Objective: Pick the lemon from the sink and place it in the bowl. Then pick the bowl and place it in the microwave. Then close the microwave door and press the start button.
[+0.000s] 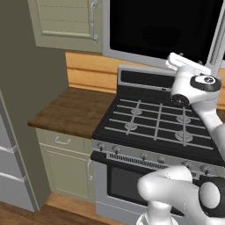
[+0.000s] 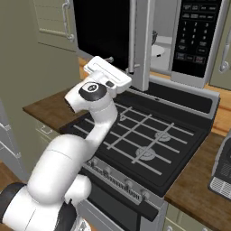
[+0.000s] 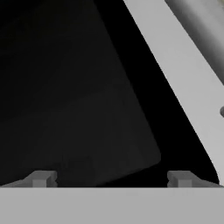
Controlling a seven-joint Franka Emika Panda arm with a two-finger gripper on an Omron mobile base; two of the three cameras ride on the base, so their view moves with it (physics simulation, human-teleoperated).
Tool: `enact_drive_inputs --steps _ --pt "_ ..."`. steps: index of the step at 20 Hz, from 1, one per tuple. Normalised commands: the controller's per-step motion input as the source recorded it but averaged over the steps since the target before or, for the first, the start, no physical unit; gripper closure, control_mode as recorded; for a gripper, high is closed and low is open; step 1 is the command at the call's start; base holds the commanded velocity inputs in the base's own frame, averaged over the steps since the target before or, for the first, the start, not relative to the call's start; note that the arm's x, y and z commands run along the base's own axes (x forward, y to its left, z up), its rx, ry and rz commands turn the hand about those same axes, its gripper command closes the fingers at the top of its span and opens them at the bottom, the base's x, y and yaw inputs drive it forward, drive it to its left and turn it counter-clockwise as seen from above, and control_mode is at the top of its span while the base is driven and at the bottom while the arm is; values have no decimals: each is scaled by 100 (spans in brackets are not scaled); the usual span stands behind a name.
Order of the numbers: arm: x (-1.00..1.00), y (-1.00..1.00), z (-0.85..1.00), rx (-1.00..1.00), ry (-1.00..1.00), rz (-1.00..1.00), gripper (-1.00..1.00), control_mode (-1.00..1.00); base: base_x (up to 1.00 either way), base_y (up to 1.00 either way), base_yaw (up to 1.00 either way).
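Hand view is looking at the black glass window of the wide silver-framed microwave door [image 3: 78,100], with the silver frame edge running diagonally down the right side. Two small light grey fingertips [image 3: 41,178] are standing far apart at the bottom, so the claw [image 3: 111,179] is sitting wide open, gripping nothing.

Right base view is showing the white arm reaching up over the black gas stove [image 2: 149,144], with the claw [image 2: 108,67] hanging just beside the microwave door [image 2: 103,31], near its lower edge. Door is standing ajar, swung out from the wide silver over-the-range microwave [image 2: 189,40] directly above the stove. Through the gap, the pale grey interior is showing, with a round dark grey bowl [image 2: 154,36] sitting on the white turntable plate [image 2: 159,50]; lemon inside, cannot tell. Black control panel [image 2: 196,31] is sitting on the microwave's right side, above the stove's right end.

Left base view is showing the claw [image 1: 186,63] raised above the stove's [image 1: 154,123] back panel, close under the dark door window [image 1: 162,26]. Brown wooden surface [image 1: 72,110] is lying just left of the stove, and a pale green panelled cabinet door [image 1: 66,22] is hanging above it, left of the microwave door. More wooden surface [image 2: 198,185] is running right of the stove, with a dark appliance [image 2: 223,173] at its far right edge.
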Motion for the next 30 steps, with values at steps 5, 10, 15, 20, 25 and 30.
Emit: enact_drive_inputs --steps 5,10,15,20,25,30 --pt "67 -42 0 9 -4 0 -100 -100 0 0 0" --pt "44 -42 0 9 -5 0 -100 -100 0 0 0" --pt "44 -39 0 8 -3 0 -100 -100 0 0 0" --pt "57 -41 0 6 0 0 -100 -100 0 0 0" --pt "72 -44 0 6 0 0 -100 -100 0 0 0" --pt "35 -26 0 4 0 0 -100 -100 0 0 0"
